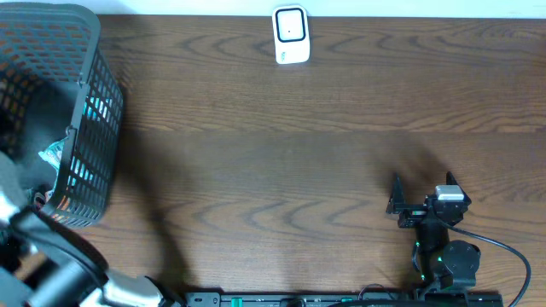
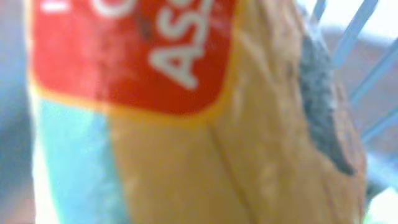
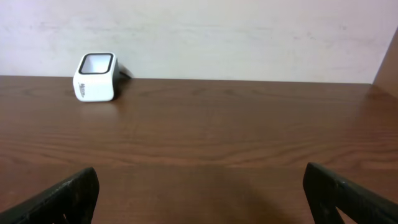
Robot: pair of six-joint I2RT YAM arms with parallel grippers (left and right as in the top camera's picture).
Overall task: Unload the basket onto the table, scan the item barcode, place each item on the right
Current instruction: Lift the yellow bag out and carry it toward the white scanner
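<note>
Early stage. Left gripper [image 1: 30, 128] in basket [image 1: 95, 111] at tabletop's left edge, packet [image 2: 186, 124] close; grip: cannot tell. Right gripper [image 3: 199, 193] gapes empty. Scanner [image 1: 290, 36], far edge, unreached.

table [image 1: 281, 145]: dark wood grain, smooth, soft sheen | basket [image 1: 90, 128], left: dark mesh, plastic by the look, matt | scanner [image 1: 290, 36], far: smooth white plastic, slight gloss, dark window | packet [image 2: 186, 124]: glossy printed film, creased, seen blurred | right gripper [image 3: 199, 196]: matt black fingers [image 3: 65, 196]
</note>
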